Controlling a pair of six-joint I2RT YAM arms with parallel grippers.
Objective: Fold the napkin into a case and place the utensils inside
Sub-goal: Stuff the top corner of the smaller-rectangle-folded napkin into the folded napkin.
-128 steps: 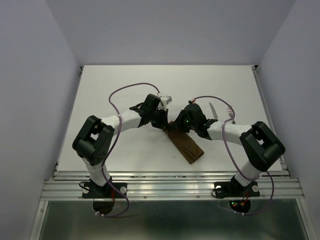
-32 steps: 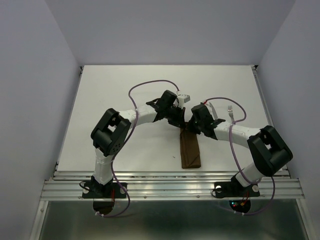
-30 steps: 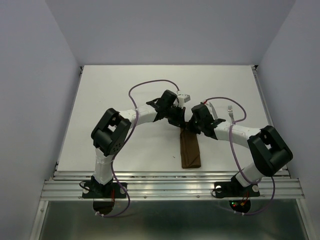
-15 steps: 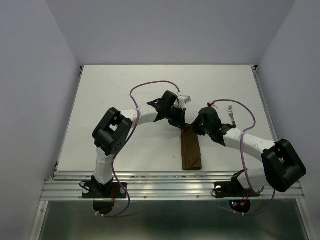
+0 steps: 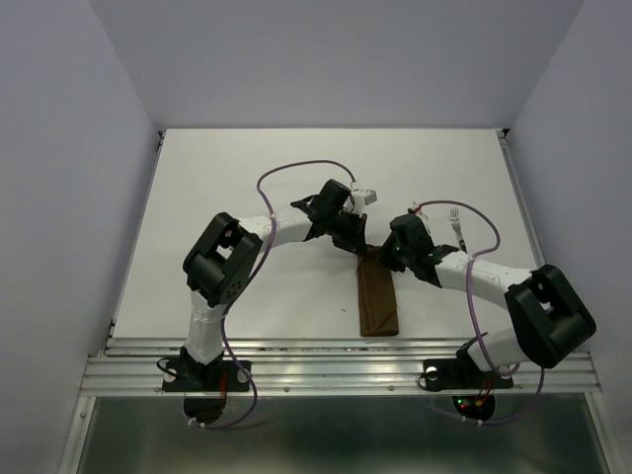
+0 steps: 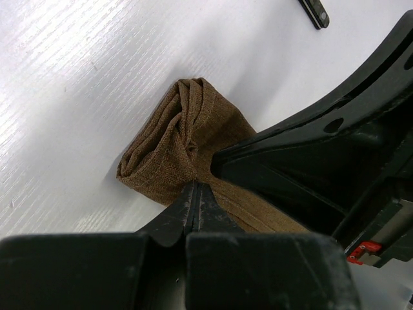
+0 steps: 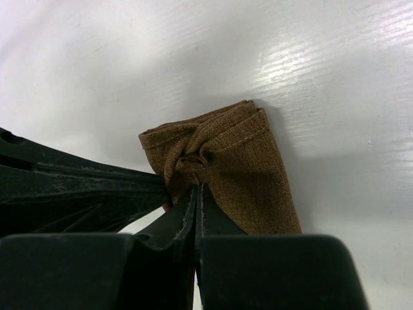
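The napkin (image 5: 377,301) lies as a narrow dark brown strip, folded into a case and running from mid-table toward the near edge. Its far end is bunched and puckered (image 6: 173,150) (image 7: 235,158). My left gripper (image 6: 195,187) (image 5: 357,243) is shut, its tips pinching that end from the left. The right gripper (image 7: 197,187) (image 5: 376,256) is shut on the same end from the right, almost touching the left one. Of the utensils, the silver fork (image 5: 455,223) lies to the right, beyond the right arm. A dark utensil handle tip (image 6: 314,11) shows in the left wrist view; the knife is otherwise hidden.
White table (image 5: 247,178) with walls on three sides. A metal rail (image 5: 336,370) runs along the near edge. Purple cables (image 5: 296,170) loop above both forearms. The two arms crowd together over the napkin's far end.
Over four seconds the napkin has swung from slanted to straight toward the near edge. In the last second it lies still; the right arm's elbow has shifted outward. The left grip is unchanged; the right gripper has gone from slightly open to shut.
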